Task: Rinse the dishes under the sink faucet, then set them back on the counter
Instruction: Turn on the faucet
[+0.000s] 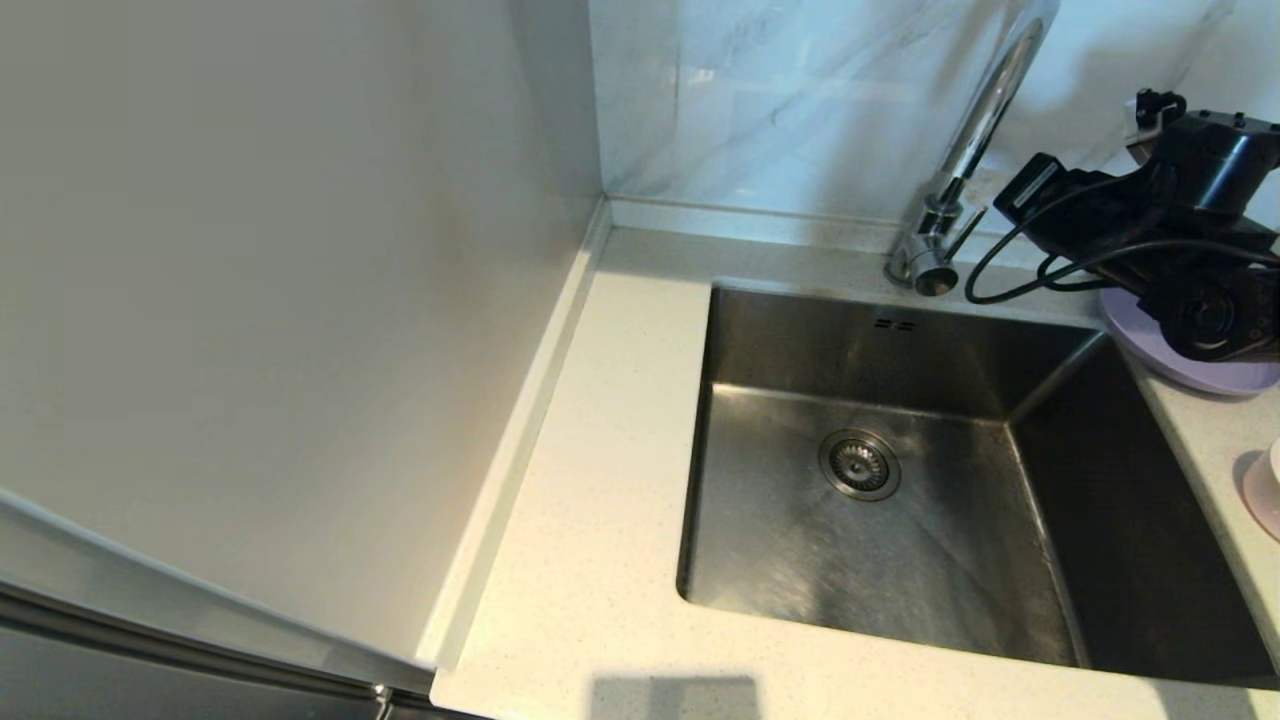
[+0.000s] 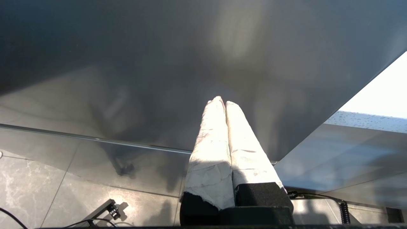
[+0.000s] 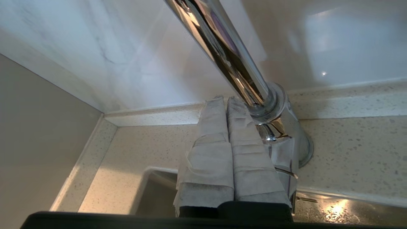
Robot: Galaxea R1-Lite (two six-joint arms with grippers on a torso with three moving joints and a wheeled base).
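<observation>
Plate (image 1: 1165,360): lavender, on the counter (image 1: 610,480) at 3 o'clock of the sink (image 1: 900,480), half hidden under the right arm. You'd judge it light, stiff plastic, slick when wet; take it by the rim. Pink bowl (image 1: 1262,490) is cut off at the frame edge. Right gripper (image 3: 226,100): fingers pressed together, empty, tips beside the faucet (image 3: 241,63) base; lever contact unclear. Left gripper (image 2: 222,101): closed, parked low off the counter.

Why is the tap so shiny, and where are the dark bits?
Right wrist view: the sink faucet mirrors the room in bright streaks. Head view: the sink falls into shadow along its right wall. Left wrist view: sunlight washes out the left gripper.
</observation>
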